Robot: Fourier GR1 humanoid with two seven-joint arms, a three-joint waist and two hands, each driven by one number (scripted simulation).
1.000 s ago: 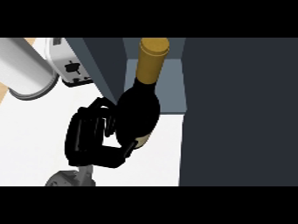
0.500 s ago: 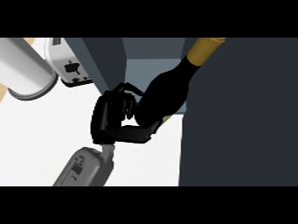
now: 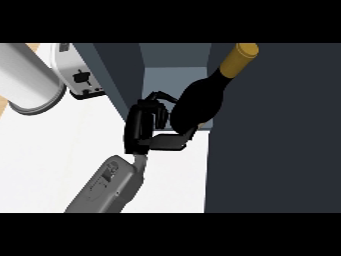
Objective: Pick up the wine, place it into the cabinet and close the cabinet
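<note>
White table (image 3: 47,150) below; my hand (image 3: 147,130) curls round the wine (image 3: 202,100), its neck leaning toward the cabinet (image 3: 169,75).

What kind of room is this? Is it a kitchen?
Probably a kitchen. A dark glass wine bottle with a gold cap is held by the black hand at an open dark grey cabinet, and a white toaster-like appliance sits on the white counter.

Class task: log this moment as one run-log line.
hand: left hand holding wine bottle | bottle: tilted, at open cabinet | door: open | right hand: unseen
</note>
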